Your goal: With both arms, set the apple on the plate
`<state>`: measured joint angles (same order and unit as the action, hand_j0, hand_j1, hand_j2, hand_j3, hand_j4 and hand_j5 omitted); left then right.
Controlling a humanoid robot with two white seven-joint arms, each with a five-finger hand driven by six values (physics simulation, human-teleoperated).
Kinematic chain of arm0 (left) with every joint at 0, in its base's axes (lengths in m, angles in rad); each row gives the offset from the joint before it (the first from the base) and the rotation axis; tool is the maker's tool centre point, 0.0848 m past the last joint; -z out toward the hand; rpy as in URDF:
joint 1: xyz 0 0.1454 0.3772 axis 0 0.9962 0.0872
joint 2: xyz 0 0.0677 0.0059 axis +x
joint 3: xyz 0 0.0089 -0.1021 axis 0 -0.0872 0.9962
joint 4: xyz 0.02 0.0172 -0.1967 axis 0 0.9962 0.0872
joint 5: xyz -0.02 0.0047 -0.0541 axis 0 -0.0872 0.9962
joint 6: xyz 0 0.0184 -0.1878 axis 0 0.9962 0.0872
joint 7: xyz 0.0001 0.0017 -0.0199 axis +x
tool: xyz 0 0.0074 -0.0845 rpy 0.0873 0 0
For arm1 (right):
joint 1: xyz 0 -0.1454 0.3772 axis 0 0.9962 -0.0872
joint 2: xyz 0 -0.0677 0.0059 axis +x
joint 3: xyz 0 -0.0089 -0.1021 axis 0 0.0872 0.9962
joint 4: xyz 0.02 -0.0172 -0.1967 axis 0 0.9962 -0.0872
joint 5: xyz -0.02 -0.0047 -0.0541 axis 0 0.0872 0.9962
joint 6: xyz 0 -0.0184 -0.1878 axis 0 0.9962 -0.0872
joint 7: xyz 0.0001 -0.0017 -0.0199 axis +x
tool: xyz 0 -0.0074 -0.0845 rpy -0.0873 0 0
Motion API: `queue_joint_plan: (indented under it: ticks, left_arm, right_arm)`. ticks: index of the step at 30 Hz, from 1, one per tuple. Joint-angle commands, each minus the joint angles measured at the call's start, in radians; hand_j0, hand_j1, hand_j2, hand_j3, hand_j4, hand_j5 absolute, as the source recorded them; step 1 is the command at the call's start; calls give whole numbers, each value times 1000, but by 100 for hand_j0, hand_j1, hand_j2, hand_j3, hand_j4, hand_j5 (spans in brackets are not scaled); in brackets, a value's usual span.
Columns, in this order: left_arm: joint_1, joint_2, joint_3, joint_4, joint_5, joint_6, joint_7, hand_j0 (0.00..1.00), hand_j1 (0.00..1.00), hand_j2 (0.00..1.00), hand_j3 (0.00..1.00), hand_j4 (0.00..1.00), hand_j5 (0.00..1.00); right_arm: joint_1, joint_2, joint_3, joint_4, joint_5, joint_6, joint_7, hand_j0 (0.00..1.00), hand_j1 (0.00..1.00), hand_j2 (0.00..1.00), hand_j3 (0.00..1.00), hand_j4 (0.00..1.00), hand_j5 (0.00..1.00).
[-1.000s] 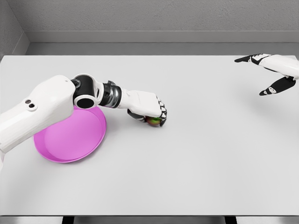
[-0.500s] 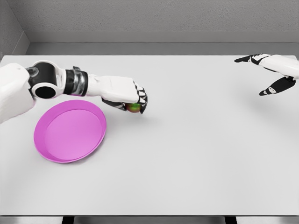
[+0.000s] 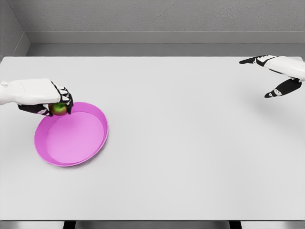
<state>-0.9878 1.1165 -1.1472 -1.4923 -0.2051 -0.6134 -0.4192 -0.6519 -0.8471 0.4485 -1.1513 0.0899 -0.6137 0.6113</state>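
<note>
White table (image 3: 190, 157) before grey walls (image 3: 157, 16)

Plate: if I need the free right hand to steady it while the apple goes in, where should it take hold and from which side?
Probably the near-right rim of the pink plate, approached from the right. The raised lip there gives fingers an edge to pinch, and that side is clear. The left hand holds the apple over the far-left rim, so avoid that side. The right hand is open, far off at the table's right end.
</note>
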Motion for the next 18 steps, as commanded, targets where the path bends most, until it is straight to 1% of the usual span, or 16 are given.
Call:
queue_joint_plan:
  ticks: [1,3,4,5,10,12,13,14,15,16,17,18]
  left_arm:
    - [0,0,1,0,9,3,-1,76,76,76,76,76,76]
    - [8,-1,3,0,9,3,0,95,95,95,95,95,95]
    - [11,-1,1,0,9,3,0,98,98,98,98,98,98]
    - [11,-1,3,1,10,3,0,100,100,100,100,100,100]
    - [8,-3,4,26,16,3,3,100,100,100,100,100,100]
    - [0,-59,6,122,21,3,5,100,100,100,100,100,100]
    - [-3,-114,55,207,64,3,5,100,100,100,100,100,100]
    - [-5,-162,102,302,69,3,5,100,100,100,100,100,100]
    - [-6,-216,147,431,69,3,5,100,100,100,100,100,100]
    - [-9,-259,156,512,67,3,3,100,100,100,100,100,100]
    - [-18,-283,158,567,65,3,3,100,100,100,100,100,100]
    - [-22,-300,158,596,65,3,3,100,100,100,100,100,100]
  right_arm:
    - [0,-1,-1,-1,-7,3,0,100,100,100,100,100,100]
    - [0,-1,-1,-1,-7,3,0,100,100,100,100,100,100]
    - [5,-1,-1,-1,-7,3,0,100,100,100,100,100,100]
    - [6,-1,-1,-1,-7,3,0,100,100,100,100,100,100]
    - [6,-1,-1,-2,-7,3,0,100,100,100,100,100,100]
    - [6,-1,-1,-4,-7,3,0,100,100,100,100,100,100]
    - [8,-1,-1,-4,-7,3,0,100,100,100,100,100,100]
    - [8,-3,-1,-4,-7,3,0,100,100,100,100,100,100]
    - [6,-6,-2,-4,-7,3,0,100,100,100,100,100,100]
    - [6,-10,-4,-4,-7,3,0,100,100,100,100,100,100]
    - [8,-29,-11,-4,-7,3,0,100,100,100,100,100,100]
    - [8,-33,-17,-4,-7,3,0,100,100,100,100,100,100]
